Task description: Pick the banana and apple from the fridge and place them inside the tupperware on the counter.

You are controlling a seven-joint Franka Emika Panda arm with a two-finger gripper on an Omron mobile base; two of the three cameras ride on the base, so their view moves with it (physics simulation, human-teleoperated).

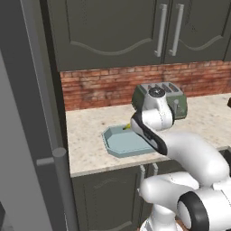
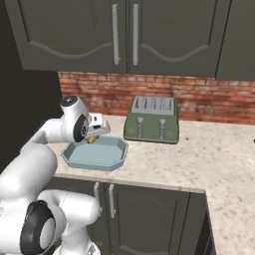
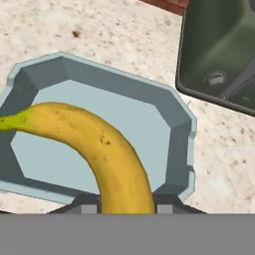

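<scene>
My gripper [image 3: 126,206] is shut on the yellow banana [image 3: 99,144], which curves up and to the left from between the fingertips. It hangs just above the light-blue tupperware [image 3: 179,144], over its floor. In the right base view the gripper [image 2: 94,134] holds the banana [image 2: 92,140] at the far edge of the tupperware [image 2: 97,154]. In the left base view the arm covers most of the hand, and a bit of banana [image 1: 127,127] peeks out over the tupperware [image 1: 122,143]. The apple is out of view.
The grey-green toaster [image 2: 152,119] stands just right of the tupperware on the beige counter [image 2: 209,154], against the brick wall. The grey fridge door with its long handle [image 1: 63,180] fills the left side. Dark cabinets hang above.
</scene>
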